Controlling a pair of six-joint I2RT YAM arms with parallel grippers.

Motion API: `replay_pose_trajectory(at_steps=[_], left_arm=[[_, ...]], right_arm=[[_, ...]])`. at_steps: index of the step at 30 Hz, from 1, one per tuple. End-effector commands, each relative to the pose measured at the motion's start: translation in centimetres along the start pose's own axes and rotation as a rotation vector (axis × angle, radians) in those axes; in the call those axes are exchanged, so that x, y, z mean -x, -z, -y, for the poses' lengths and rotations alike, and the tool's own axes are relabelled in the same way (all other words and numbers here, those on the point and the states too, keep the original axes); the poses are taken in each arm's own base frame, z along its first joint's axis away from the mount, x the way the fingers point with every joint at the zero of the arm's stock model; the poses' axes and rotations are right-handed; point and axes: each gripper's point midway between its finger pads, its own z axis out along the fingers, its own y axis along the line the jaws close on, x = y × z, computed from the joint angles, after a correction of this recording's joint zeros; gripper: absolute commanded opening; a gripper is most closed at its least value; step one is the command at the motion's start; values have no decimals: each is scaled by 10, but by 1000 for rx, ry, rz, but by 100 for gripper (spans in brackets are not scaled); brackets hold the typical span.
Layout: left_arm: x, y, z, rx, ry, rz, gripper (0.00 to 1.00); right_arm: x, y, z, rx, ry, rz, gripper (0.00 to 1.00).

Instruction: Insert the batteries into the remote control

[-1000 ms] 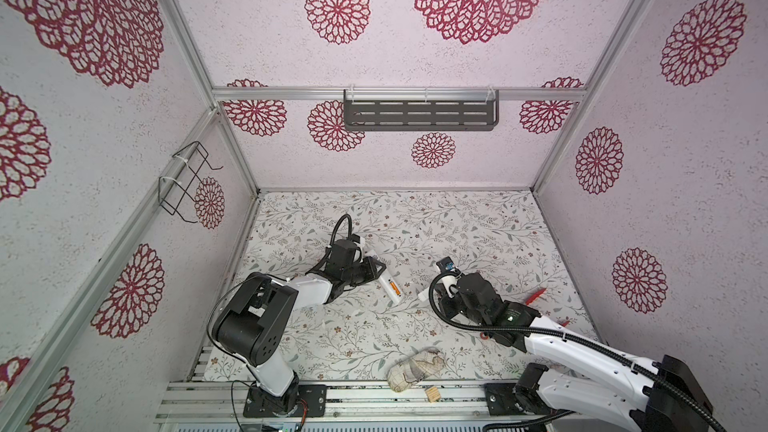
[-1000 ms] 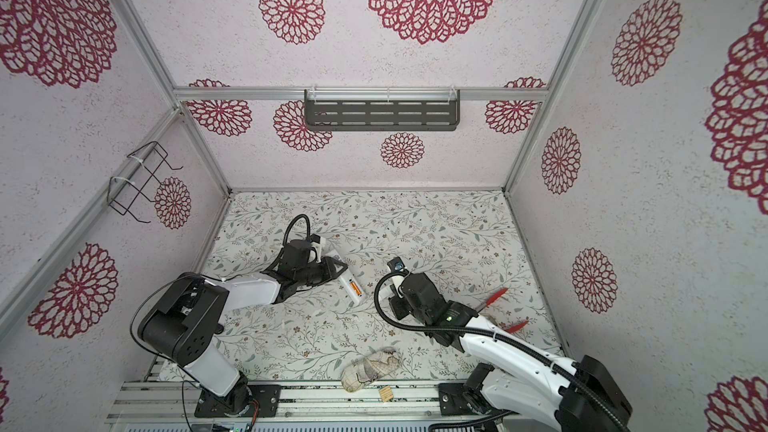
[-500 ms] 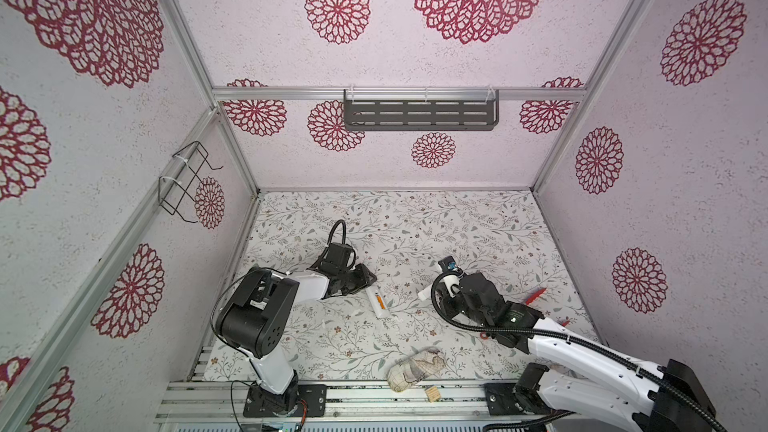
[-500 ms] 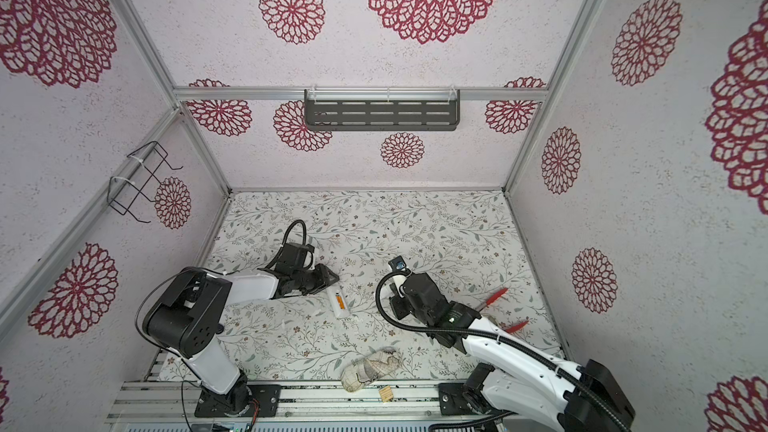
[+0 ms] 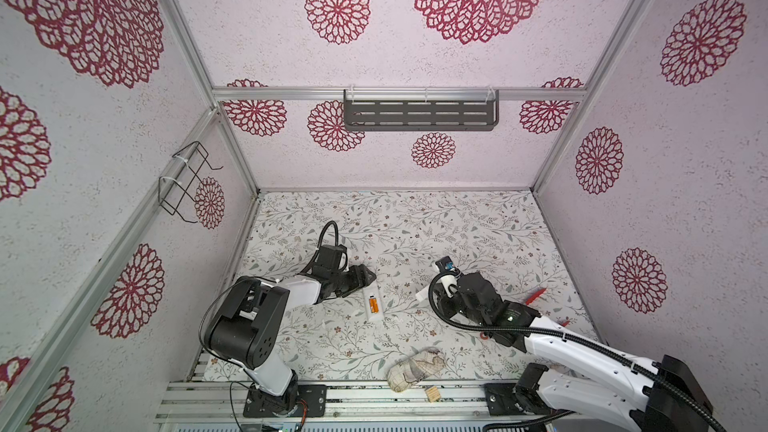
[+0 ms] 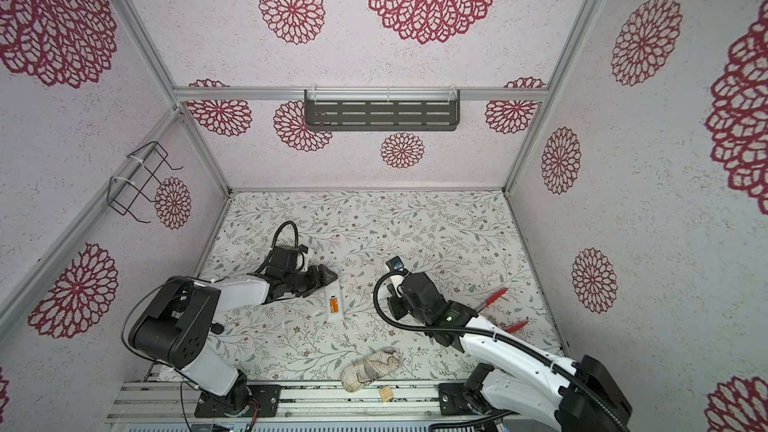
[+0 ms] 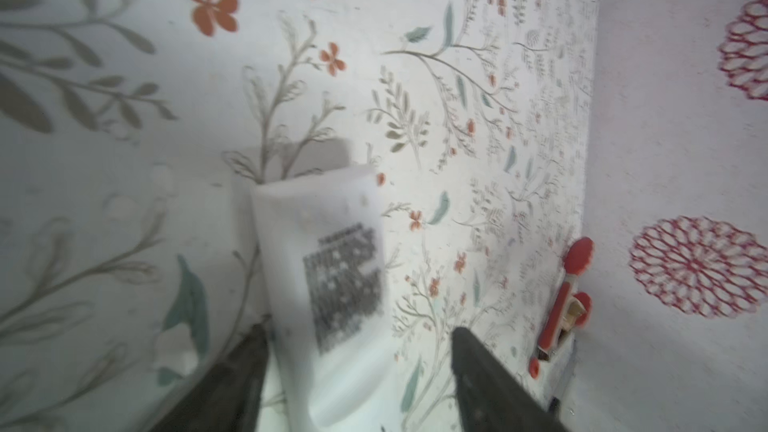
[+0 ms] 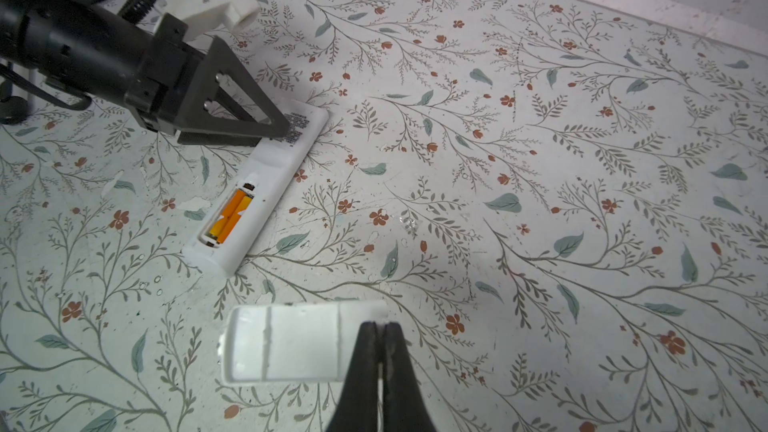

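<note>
The white remote control [image 5: 372, 312] [image 6: 335, 312] lies back-up on the floral floor, its battery bay uncovered. Two orange batteries [image 8: 230, 216] [image 5: 373, 305] sit side by side in the bay. My left gripper [image 7: 357, 330] [image 5: 369, 277] is open, its fingers [image 8: 249, 118] astride the remote's [image 7: 291, 222] QR-sticker end; I cannot tell if they touch it. My right gripper [image 8: 379, 326] is shut on the edge of a white battery cover [image 8: 286, 347] [image 5: 420, 295], held well above the floor, a little to the right of the remote [image 8: 270, 164].
A red ring-ended tool [image 5: 536, 295] [image 7: 561, 313] lies by the right wall. A beige cloth bundle [image 5: 417, 367] and a small wooden block [image 5: 432, 393] sit at the front edge. A grey shelf [image 5: 419, 112] hangs on the back wall, a wire rack [image 5: 187, 180] on the left wall.
My left gripper has opened and let go of the remote, which now lies on the floor a little nearer the front. The right arm has hardly moved.
</note>
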Motion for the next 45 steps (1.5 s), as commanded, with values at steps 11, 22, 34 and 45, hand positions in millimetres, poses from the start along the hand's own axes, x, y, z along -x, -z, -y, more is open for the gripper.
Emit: replay_pose_trajectory(at_steps=[11, 22, 34, 45], left_arm=[[-52, 55, 26, -41, -82, -117, 98], [-94, 79, 113, -359, -277, -200, 92], [-108, 86, 150, -530, -370, -228, 51], [-108, 88, 149, -508, -386, -215, 13]], right_arm=[[21, -9, -36, 178, 152, 68, 0], [46, -6, -48, 207, 185, 151, 0], [65, 3, -80, 294, 233, 277, 0], [71, -2, -81, 273, 228, 296, 4]])
